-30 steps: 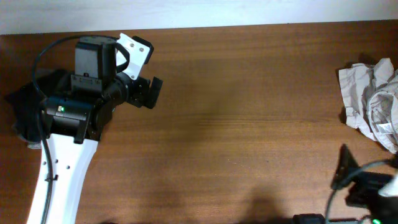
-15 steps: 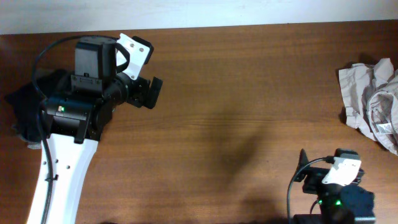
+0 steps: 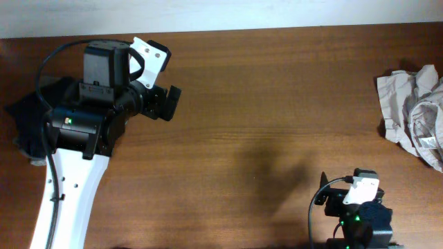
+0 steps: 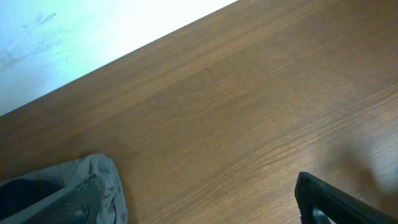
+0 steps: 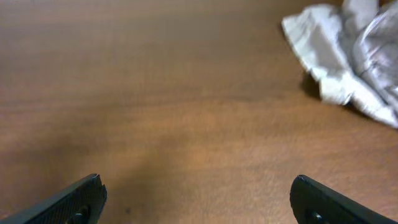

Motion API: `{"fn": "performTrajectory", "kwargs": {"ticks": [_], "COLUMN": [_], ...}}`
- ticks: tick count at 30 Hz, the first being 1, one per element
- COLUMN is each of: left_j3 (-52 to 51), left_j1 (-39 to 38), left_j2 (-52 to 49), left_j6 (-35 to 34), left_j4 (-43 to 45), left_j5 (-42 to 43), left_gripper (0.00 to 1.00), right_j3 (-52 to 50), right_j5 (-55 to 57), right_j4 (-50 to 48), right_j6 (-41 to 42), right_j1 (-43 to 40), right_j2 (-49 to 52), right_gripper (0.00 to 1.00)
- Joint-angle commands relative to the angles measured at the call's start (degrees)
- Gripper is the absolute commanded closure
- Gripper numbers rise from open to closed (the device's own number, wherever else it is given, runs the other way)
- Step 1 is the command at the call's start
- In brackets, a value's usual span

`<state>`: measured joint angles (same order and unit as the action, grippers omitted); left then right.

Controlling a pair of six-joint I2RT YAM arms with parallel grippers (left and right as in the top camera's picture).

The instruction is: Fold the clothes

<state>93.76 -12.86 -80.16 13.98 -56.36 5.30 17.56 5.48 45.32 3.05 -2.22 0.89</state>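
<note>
A black garment [image 3: 24,114] lies bunched at the table's far left, mostly hidden under my left arm; no waistband or logo shows. A crumpled beige-grey garment [image 3: 415,114] lies at the right edge and also shows in the right wrist view [image 5: 348,50]. My left gripper [image 3: 168,102] hangs over bare wood at the upper left, open and empty [image 4: 199,211]. Grey cloth [image 4: 102,180] shows in its bottom-left corner, partly behind one finger. My right gripper [image 3: 332,197] is low at the front right, open and empty [image 5: 199,199], well short of the beige-grey garment.
The brown wooden table [image 3: 263,104] ends at a white wall [image 3: 221,14] along the back. My left arm's white link [image 3: 66,200] runs down to the front left edge. The right arm's base [image 3: 360,225] sits at the front edge.
My right arm has come down toward the table at the front right. The left arm and both garments have not moved.
</note>
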Motion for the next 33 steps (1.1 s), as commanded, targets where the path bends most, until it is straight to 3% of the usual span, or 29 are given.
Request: {"fn": "performTrajectory", "kwargs": {"ticks": [1,9,33], "left_j3": [-0.31,-0.31,-0.31], "left_j1": [-0.11,-0.11,-0.11], "left_j2": [-0.11,-0.11,-0.11], "left_j6": [0.9,0.9,0.94], "left_j4": [0.09,0.09,0.07], "left_j5": [-0.24,-0.24,-0.28], "left_gripper": [0.01,0.01,0.01], "right_j3": [-2.36,-7.96,-7.98], "right_j5": [-1.31,-2.45,-2.45], "right_j4": [-0.5,-1.2,-1.36], "right_j6": [0.39,0.35,0.35], "right_j1": [-0.44,-0.44,-0.44], "right_j2": [-0.66,-0.59,-0.48], "right_gripper": [0.01,0.01,0.01]}}
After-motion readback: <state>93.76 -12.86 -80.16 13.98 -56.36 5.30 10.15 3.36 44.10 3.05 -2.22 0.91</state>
